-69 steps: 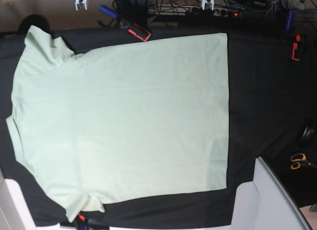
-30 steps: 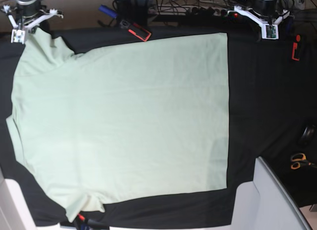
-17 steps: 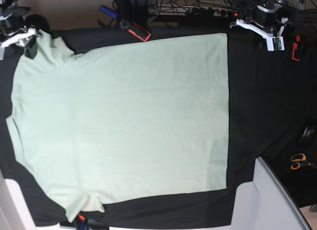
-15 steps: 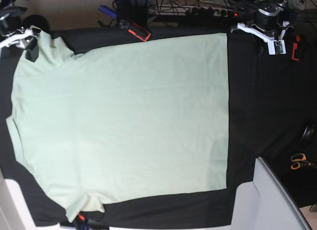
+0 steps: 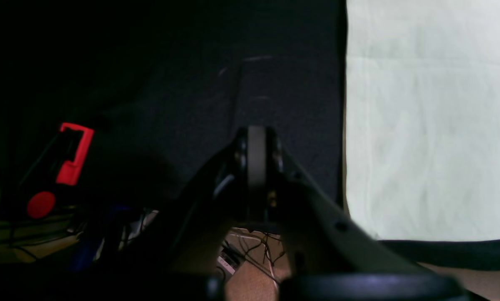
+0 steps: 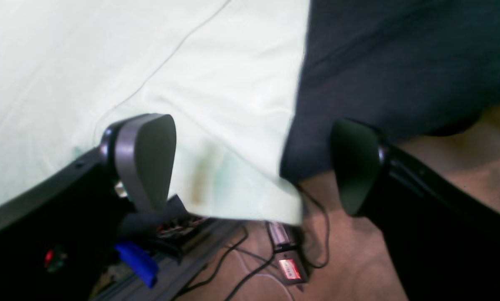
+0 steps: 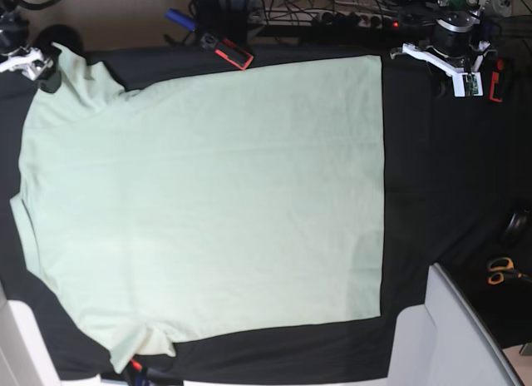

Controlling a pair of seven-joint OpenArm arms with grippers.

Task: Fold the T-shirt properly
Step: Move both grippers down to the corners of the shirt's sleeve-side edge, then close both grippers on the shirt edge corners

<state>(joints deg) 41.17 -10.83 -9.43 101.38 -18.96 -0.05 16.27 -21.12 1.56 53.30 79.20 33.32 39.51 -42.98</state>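
Just one T-shirt (image 7: 208, 203), flat between two pincers.

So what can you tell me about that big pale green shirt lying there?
The pale mint-green short-sleeved cloth T-shirt lies spread flat and unfolded on the black table cover, plain, lightly creased. Its straight hem faces the base view's right, its sleeves the left. The open right hand straddles one sleeve corner, which overhangs the table edge.

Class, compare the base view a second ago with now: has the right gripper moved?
Yes. The right gripper has shifted towards the view's left and up slightly, now at the T-shirt sleeve's edge.
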